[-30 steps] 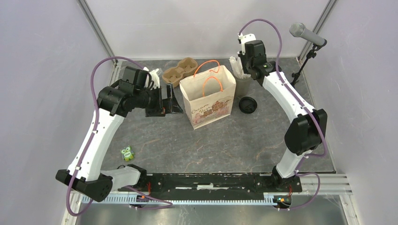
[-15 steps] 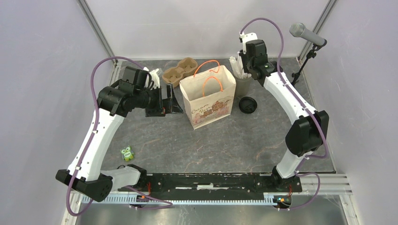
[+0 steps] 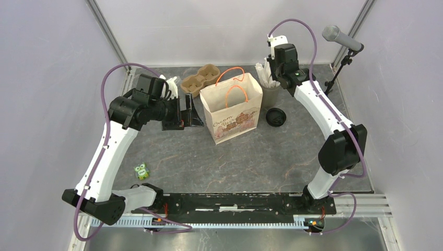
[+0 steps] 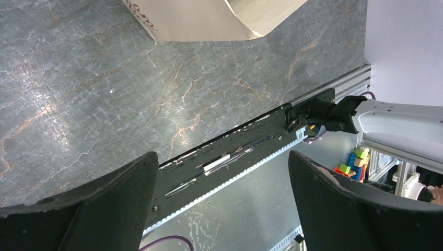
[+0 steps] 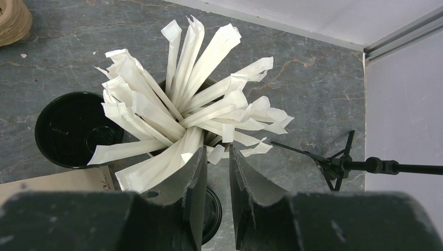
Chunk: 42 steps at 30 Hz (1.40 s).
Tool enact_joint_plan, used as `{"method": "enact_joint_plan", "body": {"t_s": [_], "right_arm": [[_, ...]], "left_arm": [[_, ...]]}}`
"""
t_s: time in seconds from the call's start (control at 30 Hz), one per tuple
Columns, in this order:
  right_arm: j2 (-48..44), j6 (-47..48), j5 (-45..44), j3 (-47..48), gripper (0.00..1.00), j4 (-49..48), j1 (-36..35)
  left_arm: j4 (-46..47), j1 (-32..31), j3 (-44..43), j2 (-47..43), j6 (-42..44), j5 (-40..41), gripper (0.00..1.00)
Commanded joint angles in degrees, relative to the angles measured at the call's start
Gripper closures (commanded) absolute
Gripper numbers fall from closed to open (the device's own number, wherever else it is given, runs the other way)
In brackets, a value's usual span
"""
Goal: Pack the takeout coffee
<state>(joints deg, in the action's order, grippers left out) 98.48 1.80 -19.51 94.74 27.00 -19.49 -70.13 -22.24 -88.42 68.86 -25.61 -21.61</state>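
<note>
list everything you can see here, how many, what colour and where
paper bag: 1, cream with orange handles, upright mid-table
cup carrier: 1, brown, far side, left of the bag
cup lid: 1, black, right of the bag
grey cup: 1, grey, just behind the lid
wrapped sticks: many, white, standing in the grey cup
owl toy: 1, green, near left
microphone: 1, grey on a black stand, far right corner
table: 1, dark grey marbled, under everything
left gripper: 1, black, open and empty, left of the bag
right gripper: 1, black, jaws narrow, at the sticks; grip unclear
</note>
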Motion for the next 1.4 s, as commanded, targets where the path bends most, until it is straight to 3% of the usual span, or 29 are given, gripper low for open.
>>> {"method": "enact_joint_plan", "body": {"t_s": [0.0, 0.53, 0.8, 0.97, 1.17, 1.37], "right_arm": [[0.1, 0.31, -1.18, -0.41, 0.72, -2.26, -0.03], [1.91, -0.1, -1.2, -0.92, 0.72, -1.96, -0.03], [0.15, 2.33, -2.43, -0.91, 0.99, -2.54, -0.02], [-3.59, 2.92, -0.52, 0.75, 1.0, -0.45, -0.03], [-10.03, 4.16, -0.01, 6.98, 1.0, 8.9, -0.04], [-17.74, 5.49, -1.6, 6.87, 1.0, 12.51, -0.04]], "left_arm": [[1.48, 0.19, -0.63, -0.92, 2.5, -1.86, 0.0], [1.44, 0.24, -0.7, -0.74, 2.58, -1.65, 0.0], [1.48, 0.18, -0.78, -0.48, 2.67, -1.69, 0.0], [1.49, 0.19, -0.79, -0.23, 2.54, -1.4, 0.0], [1.4, 0.2, 0.23, -0.87, 2.18, 0.68, 0.0], [1.05, 0.19, -0.78, -1.45, 1.12, 7.78, 0.0]]}}
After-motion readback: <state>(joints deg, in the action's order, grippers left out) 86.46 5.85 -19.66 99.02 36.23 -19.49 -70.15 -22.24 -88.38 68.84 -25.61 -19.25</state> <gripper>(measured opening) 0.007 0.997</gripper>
